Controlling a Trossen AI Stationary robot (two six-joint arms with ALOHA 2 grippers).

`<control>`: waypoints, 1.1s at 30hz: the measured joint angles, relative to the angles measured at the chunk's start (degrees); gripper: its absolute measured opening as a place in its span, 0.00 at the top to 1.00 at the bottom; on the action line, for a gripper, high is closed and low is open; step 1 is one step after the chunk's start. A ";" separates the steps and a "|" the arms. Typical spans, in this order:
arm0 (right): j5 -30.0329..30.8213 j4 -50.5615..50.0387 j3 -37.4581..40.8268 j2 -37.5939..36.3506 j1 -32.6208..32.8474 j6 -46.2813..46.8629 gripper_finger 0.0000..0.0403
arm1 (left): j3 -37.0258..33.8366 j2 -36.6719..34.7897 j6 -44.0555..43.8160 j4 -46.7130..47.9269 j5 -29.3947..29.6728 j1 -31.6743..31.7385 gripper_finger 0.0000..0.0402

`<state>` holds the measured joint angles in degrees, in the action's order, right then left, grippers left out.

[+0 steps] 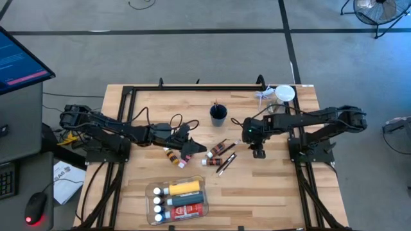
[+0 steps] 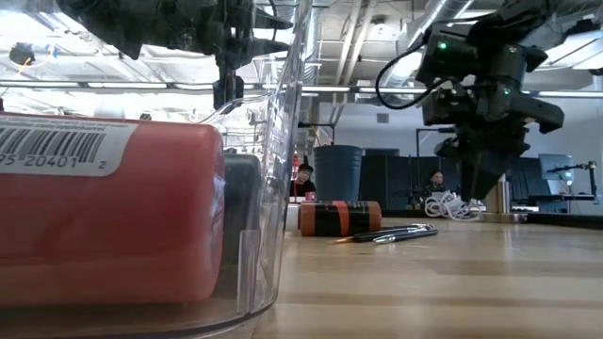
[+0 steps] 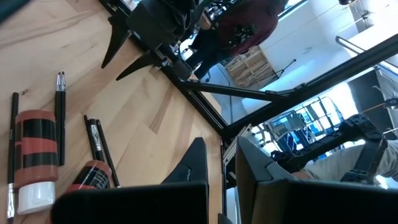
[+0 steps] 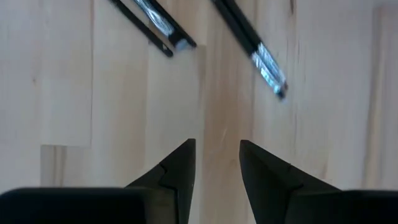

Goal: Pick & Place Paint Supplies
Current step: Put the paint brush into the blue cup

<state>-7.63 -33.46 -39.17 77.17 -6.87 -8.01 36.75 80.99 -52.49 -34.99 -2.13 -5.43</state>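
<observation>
Loose on the wood lie two brown-and-black tubes with white caps [image 1: 218,150] [image 3: 34,155] and thin dark brushes [image 1: 226,163] [image 4: 256,48], all flat. Another small tube [image 1: 174,157] lies beside my left gripper [image 1: 190,149] [image 3: 221,146], which is open, holds nothing and hovers to the left of the tubes. My right gripper [image 1: 257,153] [image 4: 217,144] is open too. It points down at bare wood just right of the brush ends. A clear tray [image 1: 154,192] near the front edge holds the yellow bottle [image 1: 185,187], a blue tube and a red tube [image 2: 104,226].
A dark blue cup [image 1: 218,115] [image 2: 337,172] with brushes stands behind the loose tubes. A clear jar with a white lid [image 1: 284,94] sits at the far right corner. A black frame [image 1: 192,87] runs along the far and left edges. People show in the room beyond.
</observation>
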 joint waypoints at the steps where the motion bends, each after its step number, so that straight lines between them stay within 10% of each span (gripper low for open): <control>1: 0.01 0.03 -0.60 0.37 0.00 -1.56 0.71 | 0.00 0.00 0.00 -0.05 0.00 0.00 1.00; 33: -5.89 5.10 -5.56 9.52 -9.53 -13.59 0.71 | 0.00 0.00 -0.44 -0.06 0.32 -1.01 1.00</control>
<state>-13.52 -28.37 -44.73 86.70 -16.40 -21.61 36.75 80.99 -52.93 -35.05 -1.80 -6.44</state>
